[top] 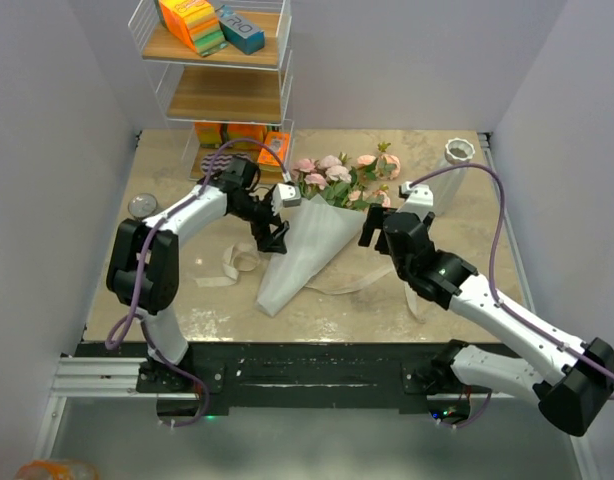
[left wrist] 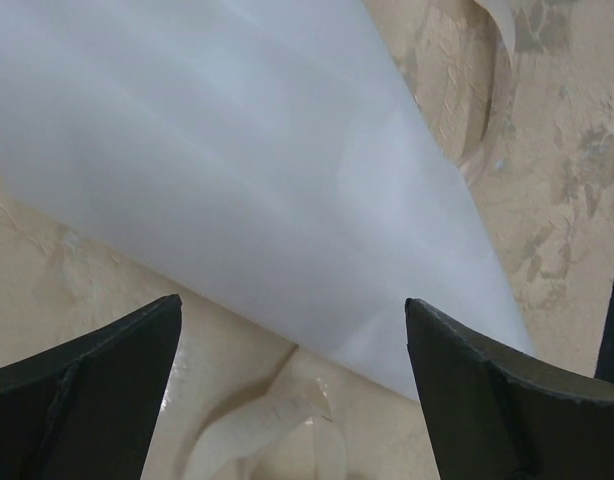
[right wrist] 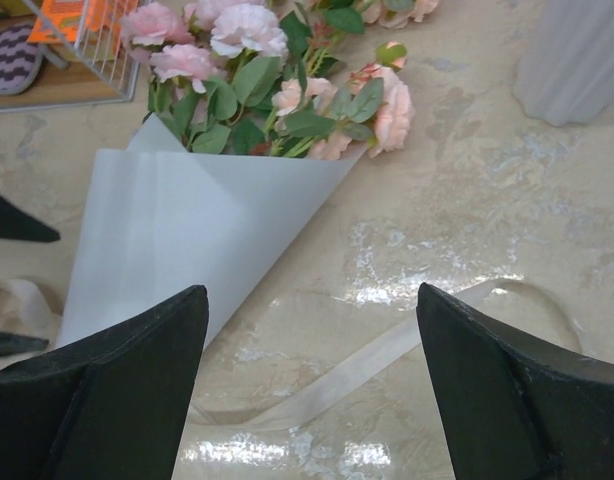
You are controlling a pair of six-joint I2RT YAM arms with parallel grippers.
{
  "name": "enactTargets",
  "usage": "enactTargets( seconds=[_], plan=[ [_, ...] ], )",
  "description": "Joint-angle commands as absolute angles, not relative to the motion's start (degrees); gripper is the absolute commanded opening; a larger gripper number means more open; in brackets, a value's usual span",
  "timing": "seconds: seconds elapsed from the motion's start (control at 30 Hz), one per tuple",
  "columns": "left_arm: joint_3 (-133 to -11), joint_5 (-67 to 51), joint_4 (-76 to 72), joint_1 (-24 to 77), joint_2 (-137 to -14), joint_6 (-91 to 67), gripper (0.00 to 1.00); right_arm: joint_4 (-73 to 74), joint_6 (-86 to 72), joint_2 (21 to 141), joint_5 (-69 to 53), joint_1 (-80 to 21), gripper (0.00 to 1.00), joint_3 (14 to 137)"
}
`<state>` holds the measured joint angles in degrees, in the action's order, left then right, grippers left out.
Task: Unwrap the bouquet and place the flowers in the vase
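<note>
The bouquet (top: 305, 245) lies on the table, a white paper cone with its point toward the near edge. The flowers (top: 342, 175), pale pink roses with green leaves, stick out of its far end (right wrist: 277, 95). Loose cream ribbon (top: 235, 265) trails on the table at both sides of the cone (right wrist: 387, 355). My left gripper (top: 272, 235) is open just left of the cone, with paper (left wrist: 247, 170) and ribbon (left wrist: 267, 430) below it (left wrist: 292, 302). My right gripper (top: 372, 228) is open at the cone's right edge, holding nothing (right wrist: 310, 290). The white ribbed vase (top: 457, 158) stands at the back right (right wrist: 577, 55).
A wire shelf rack (top: 222, 90) with coloured boxes stands at the back left, close behind the left arm. A small metal can (top: 142, 206) sits at the left edge. Grey walls close in the table on the left, right and back.
</note>
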<state>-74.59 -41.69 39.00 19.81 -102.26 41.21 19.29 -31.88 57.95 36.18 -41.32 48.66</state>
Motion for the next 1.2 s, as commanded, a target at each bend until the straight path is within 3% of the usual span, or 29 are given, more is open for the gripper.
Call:
enactTargets(
  seconds=[0.0,0.43,0.5,0.73,0.83,1.17],
  plan=[
    [-79.54,-48.51,35.78,19.78,-105.37,44.47,0.99,12.84,-28.74,58.8,32.26,-42.54,0.88,47.11],
    [-99.22,-56.6,49.03,21.09,-119.35,56.68,0.96,9.67,-26.46,58.01,29.0,-42.89,0.88,45.7],
    [-101.5,-56.51,51.06,21.36,-121.46,56.78,0.9,9.67,-26.46,57.48,29.0,-42.8,0.87,45.44],
    [-104.41,-56.25,53.09,22.14,-123.4,55.9,0.37,10.19,-26.1,55.11,29.18,-42.89,0.86,44.65],
    [-104.33,-53.71,50.46,23.11,-122.61,52.92,0.0,10.2,-26.1,54.41,29.35,-42.8,0.86,44.03],
    [-100.28,-46.68,43.86,26.98,-113.22,46.5,0.0,9.23,-26.37,52.21,29.27,-42.89,0.86,42.36]
  ],
)
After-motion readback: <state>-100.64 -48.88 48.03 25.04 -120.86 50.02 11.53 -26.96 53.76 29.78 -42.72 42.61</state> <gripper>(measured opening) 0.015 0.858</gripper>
